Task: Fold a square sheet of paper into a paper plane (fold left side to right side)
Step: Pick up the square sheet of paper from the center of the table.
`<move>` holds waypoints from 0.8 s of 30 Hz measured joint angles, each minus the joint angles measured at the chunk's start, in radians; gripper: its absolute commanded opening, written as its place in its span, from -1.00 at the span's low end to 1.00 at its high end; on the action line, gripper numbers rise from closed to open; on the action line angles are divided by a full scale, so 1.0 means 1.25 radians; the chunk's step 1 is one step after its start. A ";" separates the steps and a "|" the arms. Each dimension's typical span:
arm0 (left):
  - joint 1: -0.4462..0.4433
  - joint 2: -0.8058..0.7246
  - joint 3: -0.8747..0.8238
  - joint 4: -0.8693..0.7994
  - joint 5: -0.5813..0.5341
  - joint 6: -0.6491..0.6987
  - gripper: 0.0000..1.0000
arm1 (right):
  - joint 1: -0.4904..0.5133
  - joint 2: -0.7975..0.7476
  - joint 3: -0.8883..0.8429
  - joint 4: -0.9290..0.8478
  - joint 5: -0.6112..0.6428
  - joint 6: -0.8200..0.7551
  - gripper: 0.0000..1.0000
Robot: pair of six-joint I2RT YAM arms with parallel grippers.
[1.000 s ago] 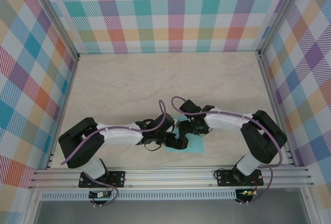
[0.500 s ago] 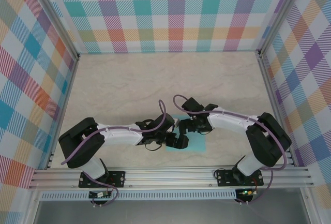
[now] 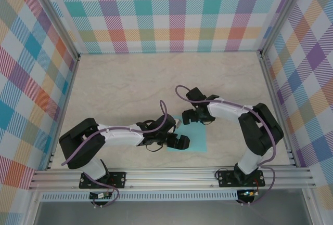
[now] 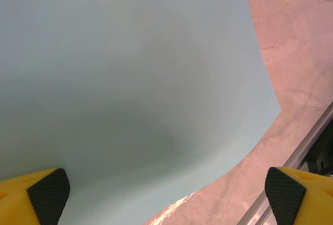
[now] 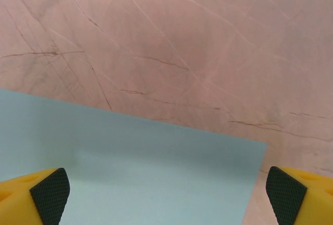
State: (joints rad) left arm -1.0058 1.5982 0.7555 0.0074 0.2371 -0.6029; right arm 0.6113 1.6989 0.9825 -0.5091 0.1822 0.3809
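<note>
Noted left fingers spread wide, nothing between the pads, set low over the flat turquoise sheet of paper. Noted right fingers equally wide and empty, above the same sheet close to one edge. Placed the sheet, from the top view, flat on the pale marble-patterned table, near the front aluminium rail, between the two arms. Found no clear long axis: outline near square where uncovered, no crease seen. Judged the left arm nearer the left side to be lifted, with the sheet running rightward from its fingers. Got from the left wrist view a bowed-looking edge, lift or lens not decidable. Got from the right wrist view a straight edge and one corner against bare table.
</note>
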 measured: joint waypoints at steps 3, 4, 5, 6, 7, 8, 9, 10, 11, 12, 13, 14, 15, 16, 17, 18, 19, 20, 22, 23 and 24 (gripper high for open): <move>0.000 0.000 0.000 0.000 0.000 0.000 1.00 | 0.000 0.023 0.005 0.000 -0.005 -0.001 1.00; 0.000 0.000 0.000 0.000 0.000 0.000 1.00 | 0.000 0.023 0.007 -0.001 -0.010 0.000 1.00; 0.000 0.000 0.000 0.000 -0.001 0.000 1.00 | 0.001 0.023 0.007 -0.001 -0.011 0.002 1.00; 0.000 0.000 0.000 0.000 -0.001 0.000 1.00 | 0.002 0.023 0.007 -0.001 -0.012 0.003 0.99; 0.000 0.000 0.000 0.000 -0.001 0.000 1.00 | 0.005 0.022 0.007 -0.001 -0.011 0.006 0.98; -0.001 0.000 0.000 0.000 -0.002 0.000 1.00 | 0.009 0.022 0.005 0.000 -0.008 0.009 0.95; -0.001 0.000 0.000 0.000 -0.002 0.000 1.00 | 0.012 0.021 0.004 0.002 -0.005 0.011 0.92; -0.001 0.000 0.000 0.000 -0.002 0.000 1.00 | 0.016 0.020 0.000 0.005 -0.003 0.017 0.90; -0.001 0.000 0.000 0.000 -0.002 0.000 1.00 | 0.022 0.016 -0.005 0.009 0.001 0.020 0.89; -0.001 0.000 0.000 0.000 -0.002 0.000 1.00 | 0.027 0.012 -0.009 0.012 0.002 0.023 0.88; -0.001 0.000 0.000 0.000 -0.002 0.000 1.00 | 0.033 0.008 -0.014 0.016 0.001 0.027 0.86; -0.001 0.000 0.000 0.000 -0.002 0.000 1.00 | 0.040 0.004 -0.019 0.018 0.001 0.030 0.83; -0.001 0.000 0.000 0.000 -0.002 0.000 1.00 | 0.047 -0.001 -0.024 0.020 0.000 0.034 0.81; -0.001 0.000 0.000 0.000 -0.002 0.000 1.00 | 0.052 -0.005 -0.029 0.023 -0.001 0.039 0.79; -0.001 0.000 0.000 0.000 -0.002 0.000 1.00 | 0.056 -0.009 -0.033 0.026 -0.003 0.041 0.76; -0.001 0.000 0.000 0.000 -0.002 0.000 1.00 | 0.057 -0.013 -0.037 0.028 -0.009 0.044 0.73; -0.001 0.000 0.000 0.000 -0.002 0.000 1.00 | 0.057 -0.016 -0.040 0.029 -0.012 0.045 0.70; -0.001 0.000 0.000 0.000 -0.002 0.000 1.00 | 0.057 -0.018 -0.042 0.030 -0.013 0.045 0.69; -0.001 0.000 0.000 0.000 -0.002 0.000 1.00 | 0.057 -0.019 -0.043 0.030 -0.015 0.045 0.69; -0.001 0.000 0.000 0.000 -0.002 0.000 1.00 | 0.057 -0.019 -0.043 0.030 -0.016 0.045 0.69; -0.001 0.000 0.000 0.000 -0.002 0.000 1.00 | 0.057 -0.019 -0.043 0.030 -0.017 0.045 0.70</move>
State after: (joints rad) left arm -1.0065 1.5982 0.7555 0.0071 0.2344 -0.6029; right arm 0.6827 1.6752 0.9283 -0.4713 0.1612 0.4370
